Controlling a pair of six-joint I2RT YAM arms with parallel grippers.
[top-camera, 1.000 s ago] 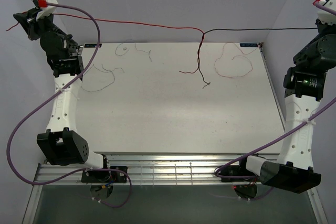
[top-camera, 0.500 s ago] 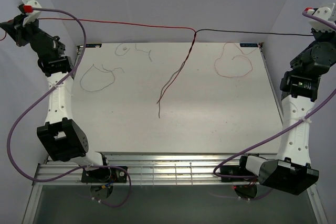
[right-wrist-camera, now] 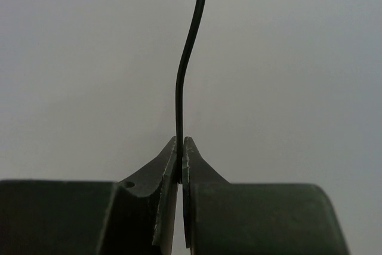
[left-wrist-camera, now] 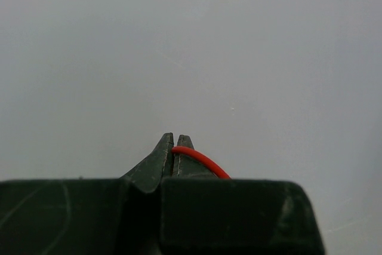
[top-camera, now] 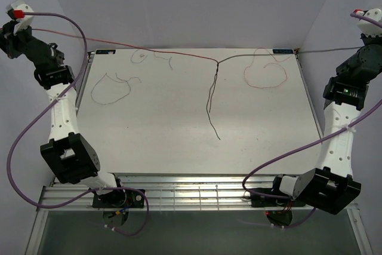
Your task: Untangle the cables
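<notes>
l arm (top-camera: 62,114), r arm (top-camera: 337,141) wide, jaws clamped

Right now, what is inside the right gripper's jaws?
The right gripper is shut on a black cable, whose free end pokes out past the tips. How far the cable runs down between the jaws is covered.

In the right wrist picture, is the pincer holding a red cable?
No, the right pincer is shut on a black cable, whose end sticks up above the tips.

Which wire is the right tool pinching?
The black wire: the right tool pinches it, its end poking up. The red wire sits in the left tool.
</notes>
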